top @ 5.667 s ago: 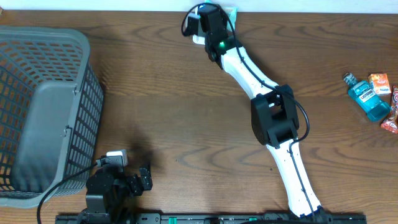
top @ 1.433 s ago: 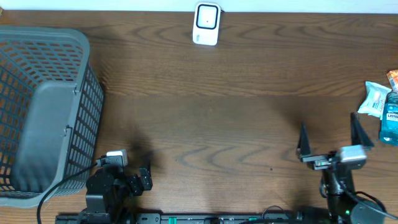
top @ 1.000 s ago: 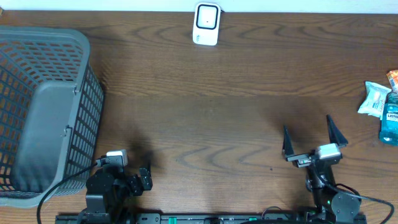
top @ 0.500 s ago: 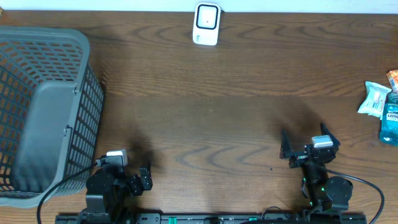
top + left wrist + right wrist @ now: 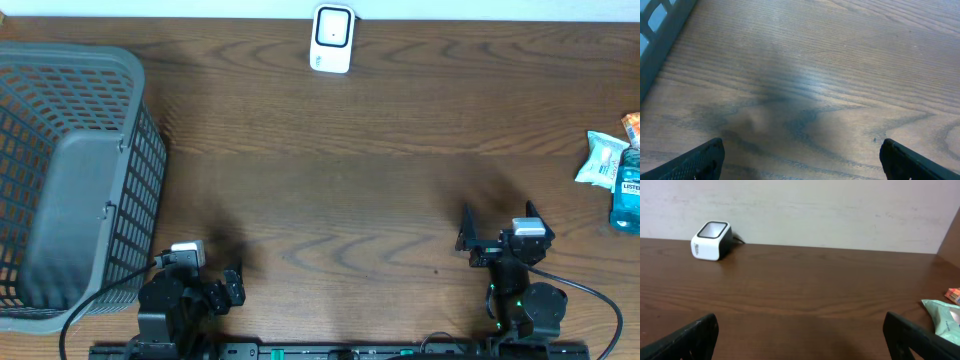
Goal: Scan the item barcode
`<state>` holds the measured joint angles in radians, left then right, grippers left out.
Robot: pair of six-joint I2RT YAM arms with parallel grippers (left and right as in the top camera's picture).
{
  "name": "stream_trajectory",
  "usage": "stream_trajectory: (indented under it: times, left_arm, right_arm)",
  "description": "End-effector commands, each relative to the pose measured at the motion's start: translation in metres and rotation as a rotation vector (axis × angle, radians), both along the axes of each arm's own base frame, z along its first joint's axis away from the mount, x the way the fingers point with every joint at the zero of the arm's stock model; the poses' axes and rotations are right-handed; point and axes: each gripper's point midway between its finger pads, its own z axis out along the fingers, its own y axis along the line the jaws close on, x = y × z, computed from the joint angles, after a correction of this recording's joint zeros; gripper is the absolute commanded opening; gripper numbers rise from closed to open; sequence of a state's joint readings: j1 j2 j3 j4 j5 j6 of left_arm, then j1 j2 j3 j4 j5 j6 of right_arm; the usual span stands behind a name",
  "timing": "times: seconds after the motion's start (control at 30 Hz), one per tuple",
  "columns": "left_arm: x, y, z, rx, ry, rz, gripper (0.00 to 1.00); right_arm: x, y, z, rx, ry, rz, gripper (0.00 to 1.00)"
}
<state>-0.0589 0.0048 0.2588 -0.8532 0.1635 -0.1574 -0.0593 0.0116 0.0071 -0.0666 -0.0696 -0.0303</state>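
The white barcode scanner [image 5: 332, 38] with a black top stands at the table's far edge, and shows far left in the right wrist view as the scanner [image 5: 711, 241]. Items lie at the right edge: a pale green packet [image 5: 603, 160], a blue bottle [image 5: 628, 198] and an orange pack [image 5: 633, 124]. The packet [image 5: 942, 320] also shows low right in the right wrist view. My right gripper [image 5: 498, 228] sits near the front edge, open and empty, well left of the items. My left gripper [image 5: 228, 285] rests folded at front left, open over bare wood.
A large grey mesh basket [image 5: 70, 180] fills the left side of the table; its corner [image 5: 660, 25] shows top left in the left wrist view. A pale wall runs behind the scanner. Brown wood lies between both arms.
The right arm has drawn back from the scanner to the front right and folded low. The green packet now lies at the right edge. The left arm has not moved.
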Motion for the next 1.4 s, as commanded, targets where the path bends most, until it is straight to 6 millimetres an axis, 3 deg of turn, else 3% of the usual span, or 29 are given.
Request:
stream_trajectory:
  times: [0.0,0.77,0.93,1.0,1.13,1.23,1.37]
  left_arm:
    - [-0.006,-0.001,-0.009,-0.004,0.039,-0.007,0.99]
    - [-0.004,0.0,-0.008,0.0,0.033,-0.002,0.99]
    - [0.03,-0.002,0.03,-0.004,-0.195,-0.008,0.99]
    - [0.055,-0.004,0.064,0.012,-0.404,-0.022,0.99]
    - [0.071,-0.004,0.094,0.066,-0.614,-0.044,0.99]
    - [0.075,-0.002,0.092,0.116,-0.645,-0.044,0.99]
    - [0.078,0.008,0.068,0.14,-0.589,0.006,0.99]
  right_arm:
    - [0.0,-0.002,-0.001,0.021,0.0,-0.017,0.99]
    - [0.0,-0.002,-0.001,0.021,0.001,-0.017,0.99]
    - [0.0,-0.002,-0.001,0.021,0.001,-0.017,0.99]
    - [0.0,-0.002,-0.001,0.021,0.0,-0.017,0.99]
    - [0.0,-0.002,-0.001,0.021,0.001,-0.017,0.99]
    - [0.0,-0.002,-0.001,0.021,0.001,-0.017,0.99]
    - [0.0,-0.002,-0.001,0.021,0.001,-0.017,0.99]
